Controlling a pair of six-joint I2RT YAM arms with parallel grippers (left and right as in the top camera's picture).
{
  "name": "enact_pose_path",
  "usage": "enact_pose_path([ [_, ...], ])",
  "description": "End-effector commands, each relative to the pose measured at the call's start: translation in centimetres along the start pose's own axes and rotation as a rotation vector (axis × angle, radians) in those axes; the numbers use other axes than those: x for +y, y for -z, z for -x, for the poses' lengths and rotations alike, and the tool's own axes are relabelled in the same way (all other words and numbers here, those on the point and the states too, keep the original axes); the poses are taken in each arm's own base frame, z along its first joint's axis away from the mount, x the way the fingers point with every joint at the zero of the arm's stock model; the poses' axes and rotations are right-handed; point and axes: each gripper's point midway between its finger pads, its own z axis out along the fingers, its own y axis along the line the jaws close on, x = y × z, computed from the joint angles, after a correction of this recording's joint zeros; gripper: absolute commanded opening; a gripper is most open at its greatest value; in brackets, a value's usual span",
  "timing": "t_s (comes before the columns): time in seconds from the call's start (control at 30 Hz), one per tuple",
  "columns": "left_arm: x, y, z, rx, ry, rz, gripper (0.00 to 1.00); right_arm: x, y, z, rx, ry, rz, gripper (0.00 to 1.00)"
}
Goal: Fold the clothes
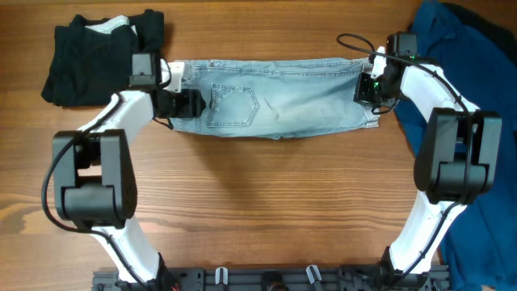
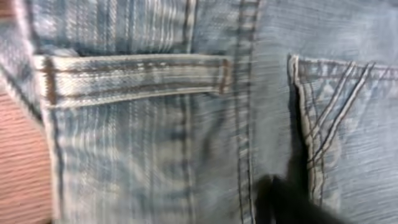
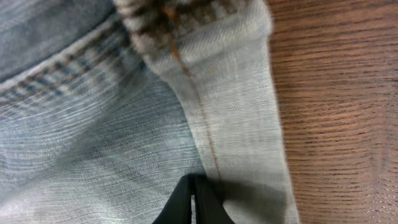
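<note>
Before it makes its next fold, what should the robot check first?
1. The denim shorts lie flat on the table: ok.
2. The right gripper is shut at the shorts' right end: ok.
3. Cloth actually caught in it: cannot tell.
4. The left gripper is closed on the waistband end: cannot tell.
5. The black garment and dark-blue garment are not lying on the shorts: ok.

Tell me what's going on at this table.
Two robot arms are working on a pair of pale denim shorts spread flat across the wooden table. The left gripper sits at the waistband end, near a back pocket. The right gripper is at the opposite end, jaws shut over the fabric. A black garment and a dark-blue garment lie off to the sides.
</note>
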Motion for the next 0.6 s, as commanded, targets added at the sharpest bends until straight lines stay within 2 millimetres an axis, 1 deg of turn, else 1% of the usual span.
enact_pose_path([
  [0.0, 1.0, -2.8, -3.6, 0.116, 0.032, 0.065, 0.04, -0.3, -1.1, -0.8, 0.03, -0.02, -0.003, 0.04],
  [0.07, 3.3, -2.3, -3.5, 0.104, 0.103, 0.155, 0.04, -0.3, -1.1, -0.8, 0.031, -0.019, -0.002, 0.04],
  [0.13, 4.6, -1.3, -3.0, 0.081, 0.151, 0.175, 0.04, -0.3, -1.1, -0.9, 0.037, -0.021, -0.003, 0.04],
  [0.2, 5.2, 0.8, -1.5, 0.034, 0.194, 0.181, 0.04, -0.2, -1.1, -1.4, 0.055, -0.024, 0.002, 0.04],
  [0.23, 5.2, 2.4, -0.4, 0.001, 0.201, 0.184, 0.04, -0.2, -1.1, -1.6, 0.065, -0.026, 0.006, 0.04],
  [0.27, 4.7, 4.2, 0.9, -0.033, 0.193, 0.185, 0.04, 0.0, -1.0, -1.9, 0.076, -0.029, 0.02, 0.04],
  [0.33, 3.8, 7.0, 2.5, -0.082, 0.179, 0.183, 0.04, 0.8, -1.0, -2.4, 0.098, -0.035, 0.063, 0.04],
  [0.43, 2.1, 11.6, 4.8, -0.156, 0.144, 0.18, 0.04, 3.2, -0.4, -2.7, 0.121, -0.039, 0.199, 0.04],
  [0.47, 1.5, 12.9, 5.2, -0.169, 0.128, 0.174, 0.04, 3.9, 0.0, -2.7, 0.122, -0.026, 0.243, 0.04],
  [0.53, 0.9, 14.7, 5.6, -0.169, 0.11, 0.174, 0.04, 5.5, 1.0, -2.7, 0.123, -0.018, 0.331, 0.05],
  [0.57, 0.4, 15.6, 5.7, -0.156, 0.098, 0.169, 0.04, 6.3, 1.8, -2.5, 0.116, -0.015, 0.375, 0.08],
])
